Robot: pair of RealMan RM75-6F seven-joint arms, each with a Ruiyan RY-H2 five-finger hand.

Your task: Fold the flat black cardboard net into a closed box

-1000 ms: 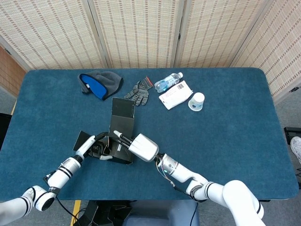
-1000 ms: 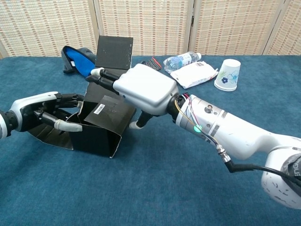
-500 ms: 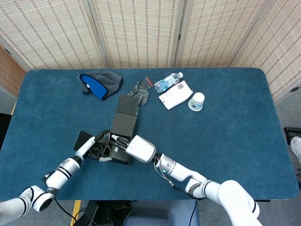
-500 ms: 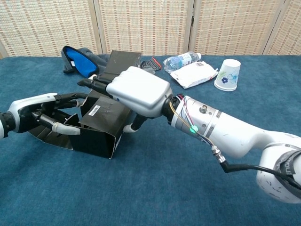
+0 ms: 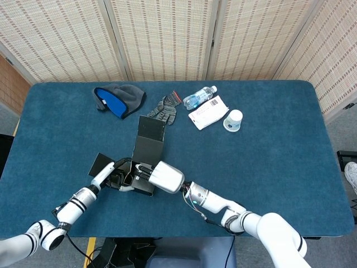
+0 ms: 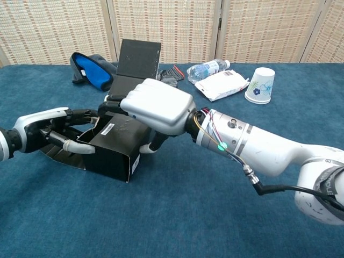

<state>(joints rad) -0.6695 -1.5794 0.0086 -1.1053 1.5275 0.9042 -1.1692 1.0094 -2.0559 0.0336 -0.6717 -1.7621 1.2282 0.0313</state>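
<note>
- Woven screens stand behind our blue table (image 5: 268, 167), and the half-folded black box (image 6: 115, 153) sits near its front left, with one tall flap (image 6: 138, 58) standing up at the far end.
- We judge the step in hand to be pressing the top panel down. Our right hand (image 6: 157, 105) lies flat on top of the box with its fingers stretched forward over it, gripping nothing.
- To do this well, we should press evenly along the panel and keep the walls square, so the creases set and do not spring back.
- Our left hand (image 6: 45, 133) is at the box's open left side, with its fingers curled in towards that opening. It seems to steady the wall, though we cannot tell whether it truly grips the card. It should brace against the right hand's push.
- A side flap (image 5: 100, 163) lies flat on the table to the left and needs tucking in later.
- Box: we see nothing inside it, but the hands hide much of the inside.
- Bottle (image 5: 199, 97): clear and lying on its side at the far edge. We cannot make out what it holds.
- Cup (image 6: 259, 85): upside down, so its inside is hidden.
</note>
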